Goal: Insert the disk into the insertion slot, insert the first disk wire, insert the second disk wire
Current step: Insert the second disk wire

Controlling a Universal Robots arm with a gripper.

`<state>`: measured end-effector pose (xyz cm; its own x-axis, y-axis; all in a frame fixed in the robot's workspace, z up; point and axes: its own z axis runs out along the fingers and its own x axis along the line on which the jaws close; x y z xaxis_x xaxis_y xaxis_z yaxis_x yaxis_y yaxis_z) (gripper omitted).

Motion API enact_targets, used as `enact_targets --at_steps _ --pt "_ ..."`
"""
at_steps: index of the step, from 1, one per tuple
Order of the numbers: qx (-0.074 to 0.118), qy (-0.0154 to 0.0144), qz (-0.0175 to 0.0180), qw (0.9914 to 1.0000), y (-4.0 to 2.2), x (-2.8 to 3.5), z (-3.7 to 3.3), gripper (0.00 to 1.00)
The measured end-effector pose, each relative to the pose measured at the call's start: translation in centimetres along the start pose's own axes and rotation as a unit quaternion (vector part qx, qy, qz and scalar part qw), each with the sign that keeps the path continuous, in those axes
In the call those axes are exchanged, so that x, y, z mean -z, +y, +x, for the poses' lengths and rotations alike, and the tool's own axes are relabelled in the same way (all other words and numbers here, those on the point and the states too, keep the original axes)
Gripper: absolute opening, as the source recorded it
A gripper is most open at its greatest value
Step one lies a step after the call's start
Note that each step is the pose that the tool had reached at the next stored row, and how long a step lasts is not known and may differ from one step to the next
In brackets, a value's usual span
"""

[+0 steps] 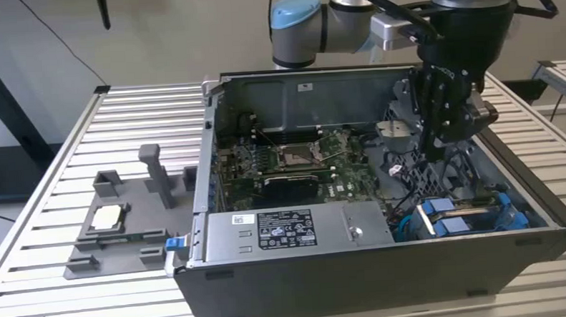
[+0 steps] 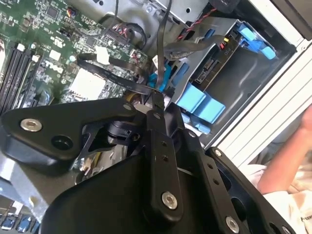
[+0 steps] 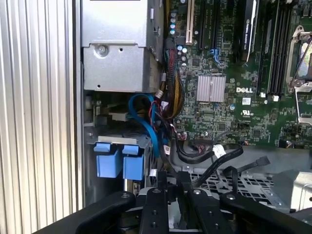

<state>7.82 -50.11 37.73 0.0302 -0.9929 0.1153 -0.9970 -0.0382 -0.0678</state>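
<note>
Reaching down into the open black computer case (image 1: 365, 287), black gripper (image 2: 153, 103) pinches a thin black wire (image 2: 163, 48) between narrow jaws; blue-framed silver-grey disk (image 1: 469, 211) sits in the grey drive-bay cage (image 2: 253, 63), near right.

We see open computer case (image 1: 365, 284) on slatted metal table (image 1: 138, 115). Inside: green motherboard (image 1: 302, 165), silver power-supply box (image 1: 286, 233). Grey fixture (image 1: 124, 240) beside case, on exterior view's left; we note small silver chip (image 1: 107, 218) resting on it.
</note>
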Motion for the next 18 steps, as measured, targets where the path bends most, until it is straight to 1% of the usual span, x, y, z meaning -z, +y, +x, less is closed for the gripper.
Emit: enact_targets --at_steps 3,6,7,10,14,18 --pt "0.009 -0.0003 0.0014 0.99996 0.08 0.0 -0.01 0.23" --pt "0.029 -0.0015 0.0037 0.99957 0.1 0.0 -0.01 0.23" --pt "0.033 -0.0017 0.0046 0.99946 0.13 0.0 0.02 0.23" --pt "0.034 -0.0016 0.0078 0.9994 0.24 -0.05 0.15 0.23" --pt "0.033 -0.0015 0.011 0.99938 0.35 -0.15 0.28 0.23" --pt "0.033 -0.0013 0.0123 0.99937 0.4 -0.19 0.31 0.21"
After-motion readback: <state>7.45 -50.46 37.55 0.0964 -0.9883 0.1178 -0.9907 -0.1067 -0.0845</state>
